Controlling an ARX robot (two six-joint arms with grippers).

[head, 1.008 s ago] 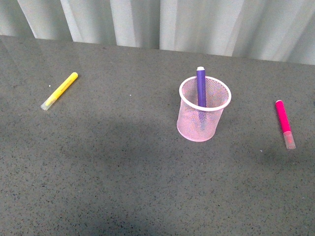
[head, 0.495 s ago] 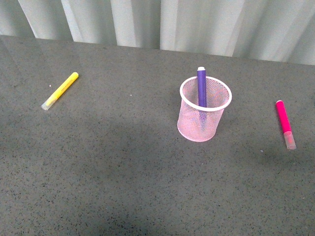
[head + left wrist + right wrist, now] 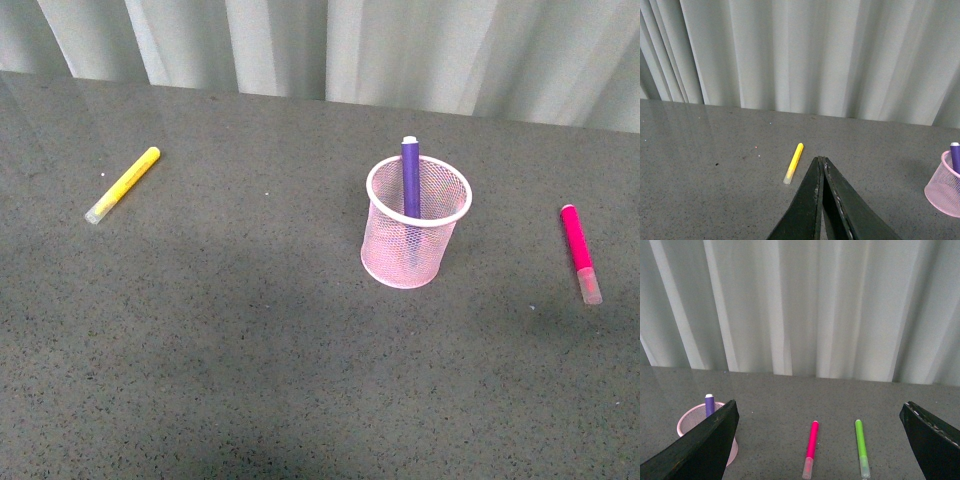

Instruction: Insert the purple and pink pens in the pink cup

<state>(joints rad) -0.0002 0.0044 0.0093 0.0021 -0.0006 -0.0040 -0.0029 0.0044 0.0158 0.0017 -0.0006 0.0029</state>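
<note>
The pink cup (image 3: 385, 250) stands upright on the grey bench (image 3: 230, 330), right of its middle and somewhat nearer the far edge than the near one. The purple pen (image 3: 411, 180) is inside it, standing almost upright against the far side of the rim with its upper end rising above the rim. The pink pen (image 3: 579, 252) is not in the cup: it lies flat close to the bench's right edge, well apart from the cup, its clear cap pointing toward the near edge. A yellow marker (image 3: 121, 185) lies slantwise toward the far left corner. The right wrist view shows a green marker (image 3: 861, 447) lying just beside the pink pen, roughly parallel to it, on the side away from the cup. A pale curtain (image 3: 400, 50) hangs behind the far edge. The left gripper (image 3: 821, 161) has its jaws pressed together with nothing between them; the right gripper (image 3: 820, 406) has its jaws spread wide and holds nothing. Both are above the bench, touching no object.
</note>
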